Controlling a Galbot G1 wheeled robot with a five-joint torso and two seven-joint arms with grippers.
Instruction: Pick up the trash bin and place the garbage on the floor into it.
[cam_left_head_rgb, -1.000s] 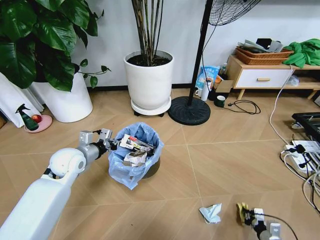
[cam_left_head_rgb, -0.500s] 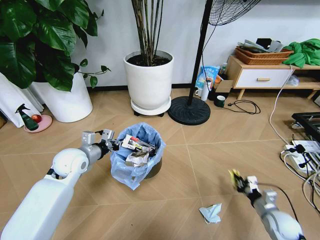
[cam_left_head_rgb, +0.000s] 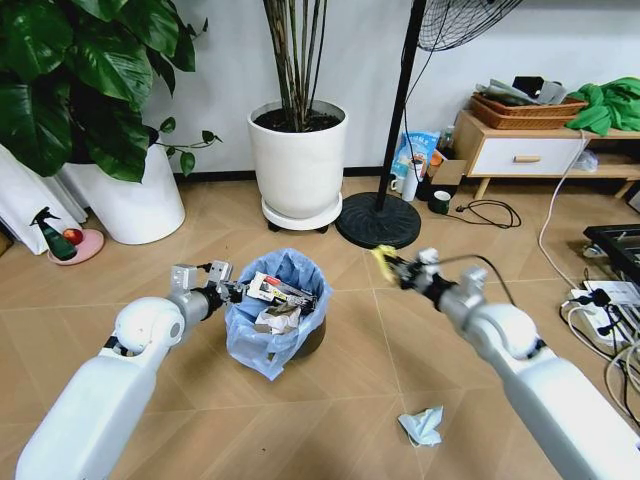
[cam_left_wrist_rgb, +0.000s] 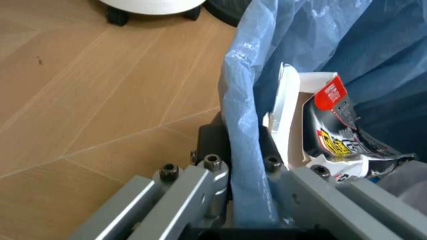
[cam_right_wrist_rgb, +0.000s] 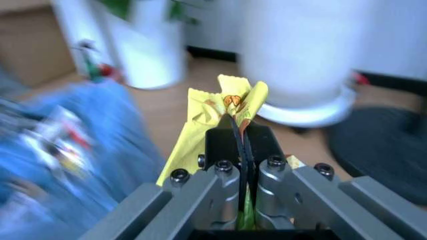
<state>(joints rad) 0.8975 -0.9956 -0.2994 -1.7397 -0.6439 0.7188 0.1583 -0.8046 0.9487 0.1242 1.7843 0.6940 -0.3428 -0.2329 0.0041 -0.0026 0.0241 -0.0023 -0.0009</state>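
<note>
Right wrist view: right gripper (cam_right_wrist_rgb: 241, 131) pinches yellow wrapper (cam_right_wrist_rgb: 217, 112).

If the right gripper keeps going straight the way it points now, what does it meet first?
Probably the large white plant pot: the right gripper, shut on a yellow wrapper, points toward the pot, with open air between. Depth is unclear.

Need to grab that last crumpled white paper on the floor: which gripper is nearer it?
Right. The right gripper, shut on a yellow wrapper, is raised beyond the crumpled white paper; the left gripper clamps the trash bin rim, farther off.
</note>
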